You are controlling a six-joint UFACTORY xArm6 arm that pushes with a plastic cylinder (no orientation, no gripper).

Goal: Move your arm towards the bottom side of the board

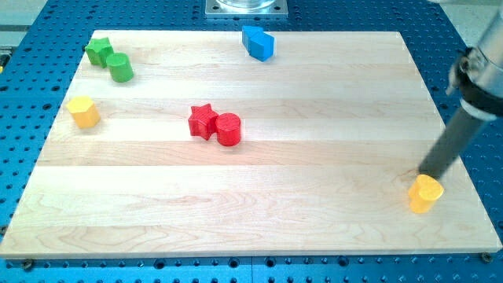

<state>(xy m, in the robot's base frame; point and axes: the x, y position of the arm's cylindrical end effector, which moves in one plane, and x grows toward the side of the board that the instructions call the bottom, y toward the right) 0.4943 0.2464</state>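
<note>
My tip [425, 176] is at the view's right, low on the wooden board [236, 196]. The dark rod [449, 145] slants up to the right edge of the view. The tip sits just behind a yellow block [425, 194] near the board's lower right corner. A red star [203, 121] and a red cylinder [228, 129] touch each other at the board's middle. A yellow block [83, 112] lies at the left. A green star [98, 51] and a green cylinder [120, 67] sit at the upper left. A blue block [258, 42] is at the top centre.
The board rests on a blue perforated table [31, 47]. A grey metal mount [246, 7] shows at the view's top centre. The board's bottom edge [251, 255] runs near the view's bottom.
</note>
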